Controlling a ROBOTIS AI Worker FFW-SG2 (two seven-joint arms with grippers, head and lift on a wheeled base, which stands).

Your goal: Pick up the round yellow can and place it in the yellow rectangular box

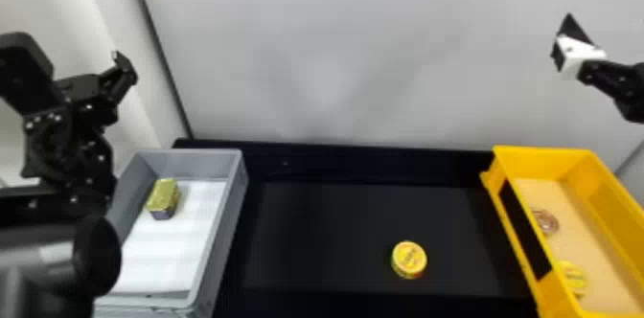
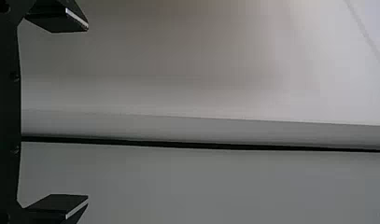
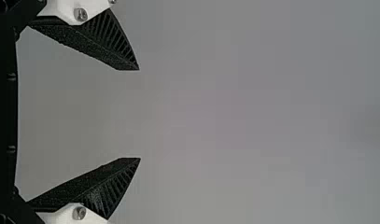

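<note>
The round yellow can sits upright on the black table, right of centre in the head view. To its right stands the yellow rectangular box, holding a reddish-brown round item and another yellow round can. My right gripper is raised high at the head view's right side, far above the box; in its wrist view the right gripper stands open, nothing between its fingers. My left gripper is up at the left above a grey bin, and in its own wrist view the left gripper is open and holds nothing.
The grey bin with a white bottom stands on the left, with a small gold box inside. The black table spans between the two containers. Behind the table rises a pale wall.
</note>
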